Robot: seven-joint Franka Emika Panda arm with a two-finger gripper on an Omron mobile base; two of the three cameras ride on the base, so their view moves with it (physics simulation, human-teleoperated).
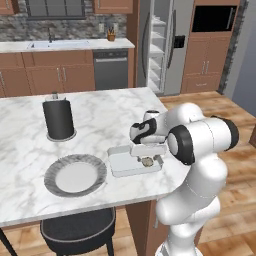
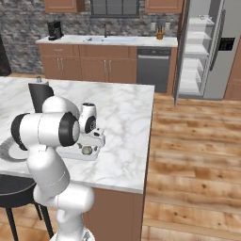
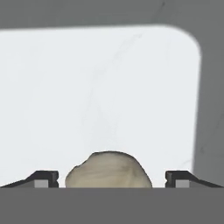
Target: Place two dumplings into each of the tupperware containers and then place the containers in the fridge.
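In tupperware container (image 1: 120, 165), dumpling (image 3: 108, 170) pleats up, claw (image 3: 112, 179) spread

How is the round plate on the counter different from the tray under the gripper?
The plate is round with a wide grey rim; the tray is rectangular with rounded corners and pale all over. The plate holds nothing; the tray holds one dumpling, which lies between the open fingers of the gripper. The plate sits nearer the black stool side of the counter; the tray sits by the arm. Both lie flat on the marble.
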